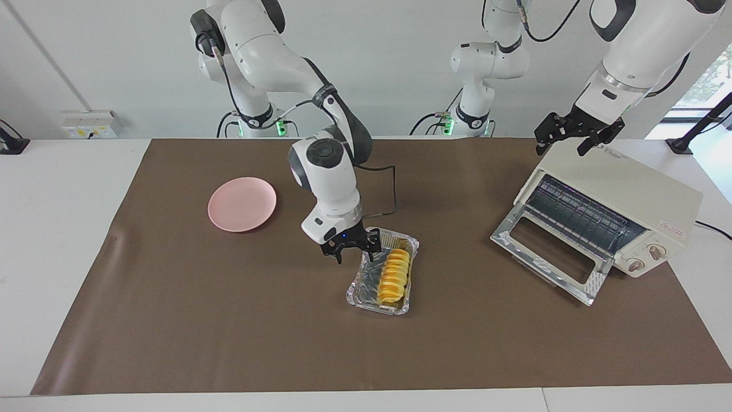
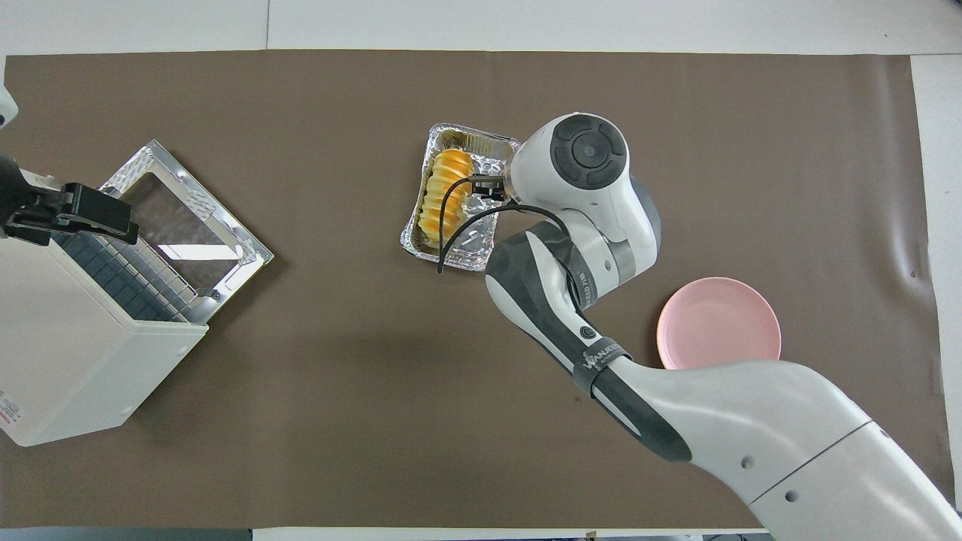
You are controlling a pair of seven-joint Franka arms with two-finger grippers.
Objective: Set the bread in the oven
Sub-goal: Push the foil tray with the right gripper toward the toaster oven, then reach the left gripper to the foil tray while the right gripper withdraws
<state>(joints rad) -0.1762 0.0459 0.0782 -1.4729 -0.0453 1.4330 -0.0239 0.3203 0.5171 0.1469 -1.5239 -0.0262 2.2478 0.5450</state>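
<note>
You see the right claw (image 1: pixel 355 252) low over the middle of the foil tray's long side, toward the right arm's end of the counter, its fingers spread apart and holding nothing. The bread (image 1: pixel 393 276) lies in that tray just beside the claw, on the side toward the left arm's end of the counter (image 1: pixel 229 320), and the fingers are not touching it. The tray sits skewed on the brown mat (image 1: pixel 514 343). From above, you find the claw mostly hidden under the right arm's wrist, with only a dark bit showing at the tray's edge next to the bread (image 2: pixel 443 199).

The pink plate (image 1: pixel 242 203) rests well apart from the right claw, toward the right arm's end of the counter.

You see the left claw (image 1: pixel 577 139) waiting above the top front edge of the oven (image 1: pixel 640 189), its fingers wide apart and empty. Below it, the oven's glass door (image 1: pixel 552 254) is dropped open, with the wire rack (image 1: pixel 577 214) showing inside.
</note>
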